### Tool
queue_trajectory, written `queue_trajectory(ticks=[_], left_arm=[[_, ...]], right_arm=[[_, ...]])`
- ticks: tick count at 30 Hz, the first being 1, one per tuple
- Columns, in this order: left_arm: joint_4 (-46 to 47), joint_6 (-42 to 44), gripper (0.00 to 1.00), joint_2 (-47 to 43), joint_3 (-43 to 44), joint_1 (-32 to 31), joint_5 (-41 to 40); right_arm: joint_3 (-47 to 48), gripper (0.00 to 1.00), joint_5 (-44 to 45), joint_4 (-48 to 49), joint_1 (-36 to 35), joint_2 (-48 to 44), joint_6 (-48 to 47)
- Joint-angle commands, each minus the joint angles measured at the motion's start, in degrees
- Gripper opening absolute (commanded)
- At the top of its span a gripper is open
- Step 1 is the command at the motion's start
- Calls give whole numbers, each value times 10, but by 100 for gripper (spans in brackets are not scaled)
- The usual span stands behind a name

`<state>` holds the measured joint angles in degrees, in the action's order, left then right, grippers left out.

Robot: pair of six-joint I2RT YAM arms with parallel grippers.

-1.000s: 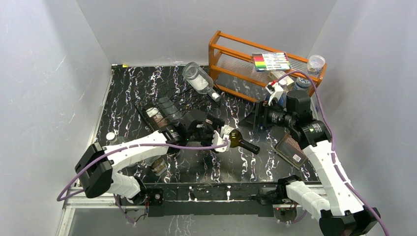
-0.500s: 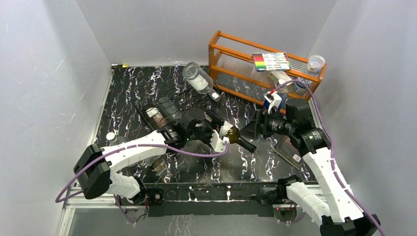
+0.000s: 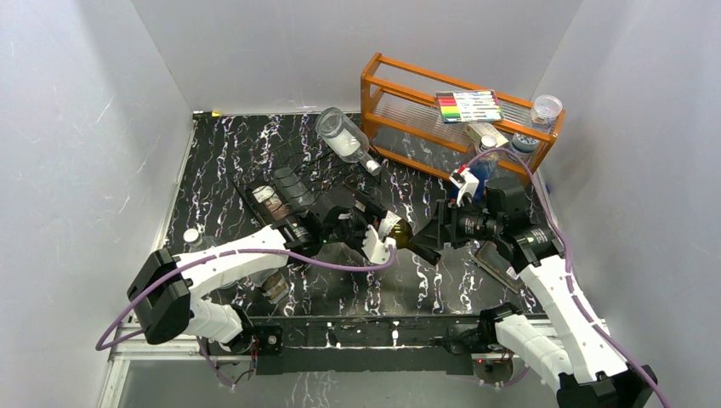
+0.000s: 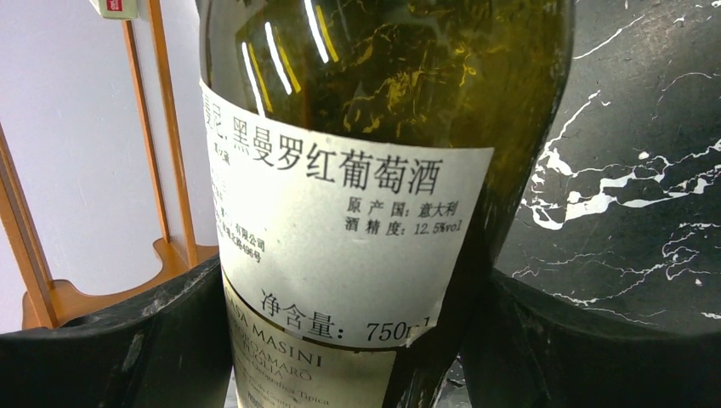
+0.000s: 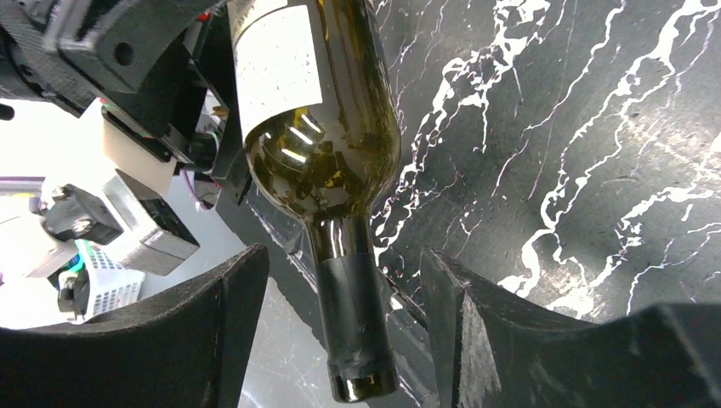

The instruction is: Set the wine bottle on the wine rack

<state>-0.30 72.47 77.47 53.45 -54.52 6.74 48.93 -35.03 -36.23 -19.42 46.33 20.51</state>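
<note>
Top external view: holding the wine bottle [image 3: 405,235] over the middle of the counter [image 3: 229,153], apparently clear of the surface, tilted, with the neck pointing toward the right arm. Clamping the labelled body with the left jaws, as confirmed in the left wrist view. Straddling the neck with the right jaws, spread apart, with no contact visible in the right wrist view.

Judging the step in hand as a handover or two-arm steadying ahead of racking; not yet carrying to the wine rack [image 3: 316,168], lying behind the left arm and hard to make out against the dark counter. Calling next for closing the right jaws on the neck, then swinging the bottle back and left and aligning it lengthwise with a free cradle.

Noting a clear glass bottle [image 3: 343,136] lying at the rack's far end, likely occupying a cradle, and a tray of dark items [image 3: 274,197] just beside the near end. Noting the orange shelf [image 3: 366,89] behind, carrying a marker pack [image 3: 468,105], close to the right arm's swing path.
</note>
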Motion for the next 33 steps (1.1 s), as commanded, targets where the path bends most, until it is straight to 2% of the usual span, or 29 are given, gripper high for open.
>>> queue_trajectory(ticks=[1, 10, 13, 19, 26, 27, 28, 30, 31, 33], left_arm=[[40, 20, 7, -32, 58, -2, 17], [37, 31, 7, -27, 62, -1, 33], [37, 42, 8, -24, 61, -2, 32], [48, 55, 8, -9, 72, -3, 21], [66, -3, 7, -18, 60, -5, 32], [72, -12, 7, -21, 56, -4, 38], [74, -19, 7, -25, 52, -5, 43], [73, -22, 7, -27, 50, -4, 51], [73, -20, 7, -28, 48, -5, 53], [73, -12, 7, -28, 46, -4, 53]], right_arm=[[5, 73, -5, 18, -26, 28, -19], [5, 71, 0, 29, -72, 51, -33], [12, 64, 23, 25, -75, 63, -40], [29, 60, 33, 22, -89, 90, -42], [7, 41, 44, 53, -118, 90, -19], [5, 41, 45, 55, -122, 91, -19], [5, 47, 46, 56, -127, 94, -19], [7, 63, 51, 55, -134, 100, -21], [9, 67, 53, 55, -137, 105, -23], [15, 68, 57, 55, -140, 115, -28]])
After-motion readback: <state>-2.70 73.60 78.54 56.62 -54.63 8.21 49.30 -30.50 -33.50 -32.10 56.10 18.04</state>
